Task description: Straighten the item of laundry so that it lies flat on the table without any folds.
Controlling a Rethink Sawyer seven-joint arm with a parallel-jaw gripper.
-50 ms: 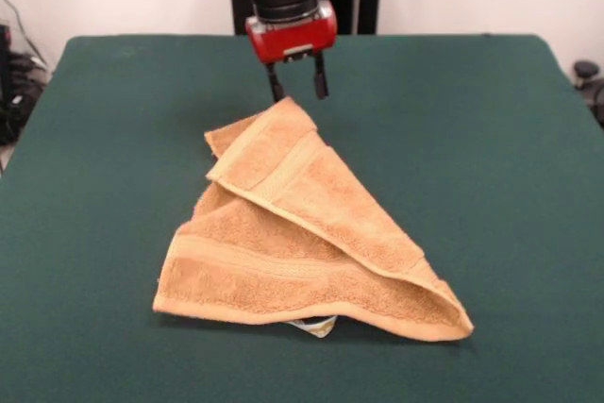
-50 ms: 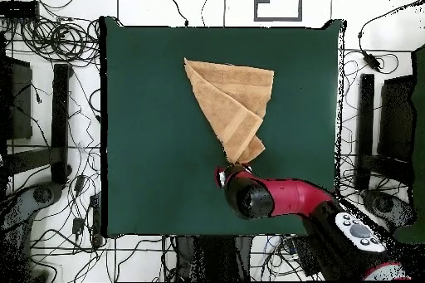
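The item of laundry (image 1: 302, 233), a golden-tan towel, lies folded over itself in a rough triangle at the middle of the green table (image 1: 491, 139). A layer with a woven band runs diagonally across the top, and a small white tag (image 1: 316, 327) peeks out under its near edge. My gripper (image 1: 297, 88) is open, its two black fingers standing either side of the towel's far corner, just above the cloth; I cannot tell whether they touch it. From overhead, the towel (image 2: 232, 101) narrows to a point at the gripper (image 2: 235, 168), and the red arm hides the fingers.
The table (image 2: 141, 130) has wide bare cloth on all sides of the towel. Cables and black stands (image 2: 60, 122) crowd the floor around the table's edges.
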